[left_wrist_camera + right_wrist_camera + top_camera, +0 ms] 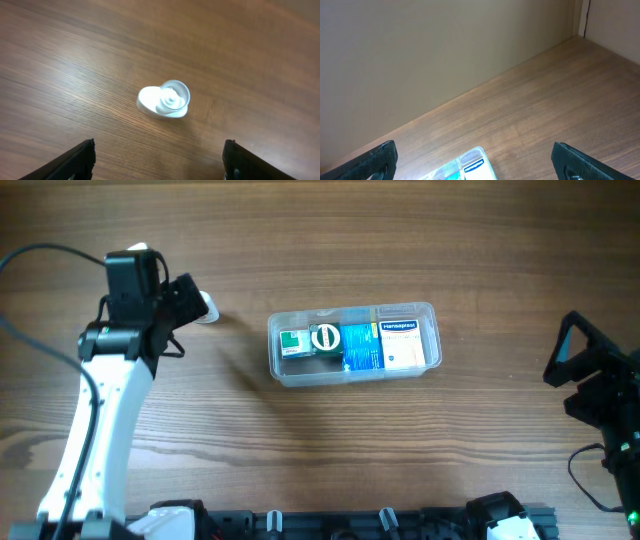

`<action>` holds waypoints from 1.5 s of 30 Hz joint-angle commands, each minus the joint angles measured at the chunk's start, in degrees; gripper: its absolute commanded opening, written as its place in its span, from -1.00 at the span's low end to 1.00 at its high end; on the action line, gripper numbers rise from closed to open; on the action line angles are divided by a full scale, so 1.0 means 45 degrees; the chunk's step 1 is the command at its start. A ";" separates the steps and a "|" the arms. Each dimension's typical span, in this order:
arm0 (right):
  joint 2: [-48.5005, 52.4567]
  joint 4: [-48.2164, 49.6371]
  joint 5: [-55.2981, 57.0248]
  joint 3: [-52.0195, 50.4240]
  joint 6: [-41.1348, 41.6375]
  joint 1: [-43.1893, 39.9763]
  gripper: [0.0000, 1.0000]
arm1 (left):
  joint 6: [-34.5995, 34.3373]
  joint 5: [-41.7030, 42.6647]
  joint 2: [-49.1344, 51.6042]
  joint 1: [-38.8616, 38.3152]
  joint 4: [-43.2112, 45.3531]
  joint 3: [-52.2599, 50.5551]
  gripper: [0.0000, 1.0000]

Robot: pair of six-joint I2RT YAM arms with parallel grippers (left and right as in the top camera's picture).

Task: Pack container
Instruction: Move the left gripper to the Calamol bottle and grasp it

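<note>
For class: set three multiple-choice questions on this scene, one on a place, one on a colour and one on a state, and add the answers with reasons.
1. Where is the small white item?
A. Inside the tub
B. On the table, left of the tub
C. Between the right arm's jaws

2. What colour is the box at the tub's left end?
A. Red
B. Yellow
C. Green

3. How do the jaws of the left arm stand?
A. Open, holding nothing
B. Shut on the white item
C. Shut on the tub's rim

Answers:
1 B: it lies on bare wood, apart from the tub.
2 C: its top shows green.
3 A: both jaws sit wide apart above the item.
</note>
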 commanded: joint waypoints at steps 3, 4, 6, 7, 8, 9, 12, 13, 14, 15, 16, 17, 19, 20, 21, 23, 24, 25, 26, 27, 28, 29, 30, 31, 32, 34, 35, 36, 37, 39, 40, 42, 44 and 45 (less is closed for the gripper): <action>0.0015 0.0019 0.0204 -0.0019 0.0092 -0.0029 0.99 | 0.1151 0.0646 0.1651 0.0053 0.0690 0.0024 0.49; 0.0015 0.0019 0.0204 -0.0019 0.0092 -0.0029 1.00 | 0.1273 0.0641 0.1870 0.0053 0.0855 0.0024 0.49; 0.0015 0.0019 0.0204 -0.0019 0.0092 -0.0029 0.99 | 0.1515 0.0636 0.2234 0.0053 0.1156 0.0024 0.49; 0.0015 0.0019 0.0204 -0.0019 0.0092 -0.0029 0.99 | 0.1588 0.0641 0.2322 0.0053 0.1263 0.0024 0.49; 0.0015 0.0019 0.0204 -0.0019 0.0092 -0.0029 1.00 | 0.1729 0.0641 0.2409 0.0053 0.1404 0.0024 0.48; 0.0015 0.0019 0.0204 -0.0019 0.0092 -0.0029 0.99 | 0.1783 0.0636 0.2467 0.0053 0.1569 0.0024 0.47; 0.0015 0.0019 0.0199 -0.0019 0.0087 -0.0029 1.00 | 0.1787 0.0636 0.2506 0.0053 0.1923 0.0024 0.44; 0.0015 0.0019 0.0204 -0.0024 0.0092 -0.0029 0.99 | 0.1831 0.0636 0.2506 0.0053 0.2035 0.0024 0.42; 0.0015 0.0019 0.0204 -0.0019 0.0092 -0.0029 0.99 | 0.1831 0.0617 0.2506 0.0053 0.2157 0.0024 0.41; 0.0015 0.0019 0.0204 -0.0019 0.0092 -0.0029 0.99 | 0.1860 0.0588 0.2506 0.0053 0.2263 0.0024 0.39; 0.0015 0.0019 0.0204 -0.0019 0.0087 -0.0029 1.00 | 0.1928 0.0593 0.2526 0.0053 0.2370 0.0024 0.37; 0.0015 0.0019 0.0204 -0.0019 0.0087 -0.0029 1.00 | 0.2030 0.0597 0.2531 0.0053 0.2438 0.0024 0.36; 0.0015 0.0019 0.0204 -0.0019 0.0087 -0.0029 0.99 | 0.2108 0.0597 0.2574 0.0053 0.2385 0.0024 0.33; 0.0015 0.0019 0.0204 -0.0019 0.0092 -0.0029 1.00 | 0.2113 0.0593 0.2613 0.0053 0.2380 0.0024 0.33; 0.0015 0.0019 0.0204 -0.0019 0.0087 -0.0029 0.99 | 0.2161 0.0593 0.2662 0.0053 0.2399 0.0024 0.32; 0.0015 0.0019 0.0204 -0.0019 0.0092 -0.0029 1.00 | 0.2297 0.0593 0.2783 0.0053 0.2608 0.0024 0.32; 0.0015 0.0019 0.0204 -0.0019 0.0092 -0.0029 0.99 | 0.2419 0.0593 0.2827 0.0053 0.2705 0.0024 0.31; 0.0015 0.0019 0.0204 -0.0019 0.0097 -0.0029 1.00 | 0.2448 0.0588 0.2856 0.0053 0.2754 0.0024 0.31; 0.0015 0.0019 0.0204 -0.0019 0.0092 -0.0029 0.99 | 0.2443 0.0597 0.2905 0.0053 0.2773 0.0024 0.26; 0.0015 0.0019 0.0204 -0.0019 0.0092 -0.0029 0.99 | 0.2443 0.0597 0.2909 0.0053 0.2759 0.0024 0.20; 0.0015 0.0019 0.0204 -0.0019 0.0092 -0.0029 0.99 | 0.2448 0.0593 0.2934 0.0053 0.2720 0.0024 0.18; 0.0015 0.0019 0.0204 -0.0019 0.0087 -0.0029 0.99 | 0.2443 0.0597 0.2992 0.0053 0.2720 0.0024 0.15; 0.0015 0.0019 0.0204 -0.0019 0.0087 -0.0029 0.99 | 0.2448 0.0597 0.3031 0.0053 0.2720 0.0024 0.15; 0.0015 0.0019 0.0199 -0.0024 0.0092 -0.0029 0.99 | 0.2448 0.0593 0.3084 0.0053 0.2715 0.0024 0.15; 0.0015 0.0019 0.0204 -0.0019 0.0092 -0.0029 0.99 | 0.2487 0.0593 0.3177 0.0053 0.2710 0.0024 0.15; 0.0015 0.0019 0.0204 -0.0019 0.0092 -0.0029 1.00 | 0.2482 0.0593 0.3366 0.0053 0.2730 0.0024 0.10; 0.0015 0.0019 0.0204 -0.0019 0.0092 -0.0029 0.99 | 0.2482 0.0593 0.3410 0.0053 0.2744 0.0024 0.08; 0.0015 0.0019 0.0204 -0.0019 0.0087 -0.0029 1.00 | 0.2487 0.0593 0.3458 0.0053 0.2783 0.0024 0.06; 0.0015 0.0019 0.0204 -0.0019 0.0087 -0.0029 1.00 | 0.2482 0.0593 0.3473 0.0053 0.2827 0.0024 0.05; 0.0015 0.0019 0.0204 -0.0019 0.0097 -0.0029 1.00 | 0.2487 0.0588 0.3473 0.0053 0.3021 0.0024 0.02; 0.0015 0.0019 0.0204 -0.0019 0.0087 -0.0029 1.00 | 0.2487 0.0593 0.3473 0.0053 0.3113 0.0024 0.00; 0.0015 0.0019 0.0204 -0.0019 0.0092 -0.0029 0.99 | 0.2492 0.0588 0.3473 0.0053 0.3211 0.0024 -0.04; 0.0015 0.0019 0.0204 -0.0019 0.0097 -0.0029 0.99 | 0.2710 0.0593 0.3473 0.0053 0.3249 0.0024 -0.12; 0.0015 0.0019 0.0204 -0.0019 0.0087 -0.0029 0.99 | 0.2963 0.0588 0.3473 0.0049 0.3264 0.0024 -0.17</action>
